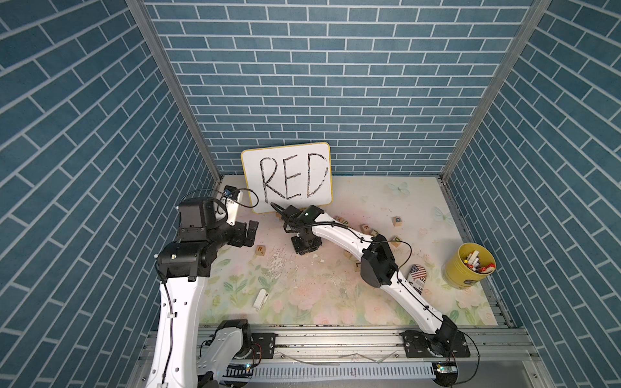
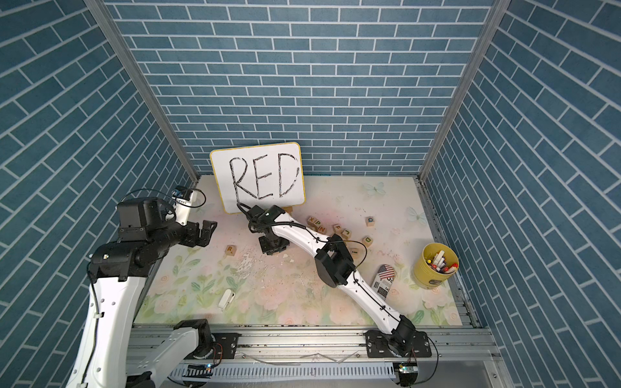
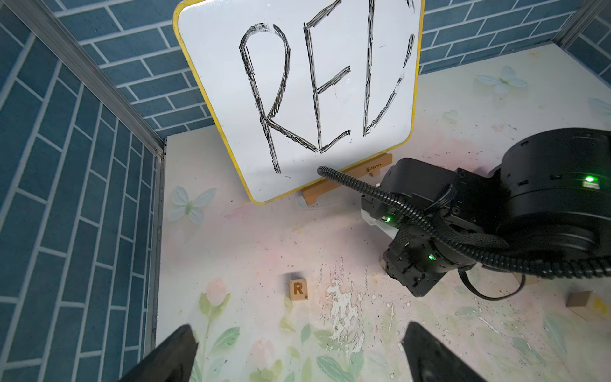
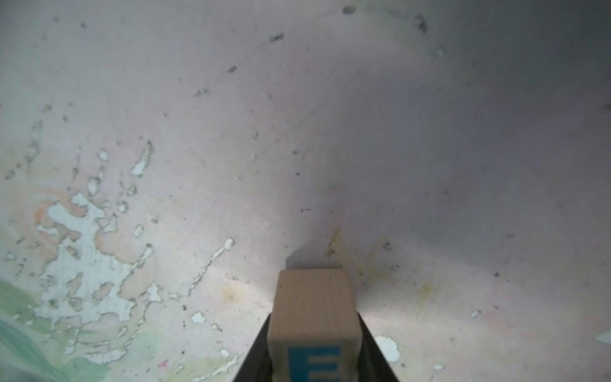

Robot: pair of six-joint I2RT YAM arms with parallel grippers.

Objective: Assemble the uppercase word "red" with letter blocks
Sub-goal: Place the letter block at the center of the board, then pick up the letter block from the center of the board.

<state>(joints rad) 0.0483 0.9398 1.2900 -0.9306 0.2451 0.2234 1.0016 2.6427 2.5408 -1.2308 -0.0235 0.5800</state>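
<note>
Pinching the E block (image 4: pixel 313 307) between closed jaws, the right gripper (image 1: pixel 305 248) hangs low over the flowered mat (image 1: pixel 302 295), in front of the whiteboard (image 1: pixel 285 174); we cannot tell if the block touches down. To its left we see the R block (image 1: pixel 260 250) lying alone on the mat, close by the left gripper (image 1: pixel 250 233), whose jaws stand wide apart, holding nothing.

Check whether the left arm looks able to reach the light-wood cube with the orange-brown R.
Probably yes: the R cube lies alone on the floral mat just ahead of the open left end effector, nothing between.
</note>
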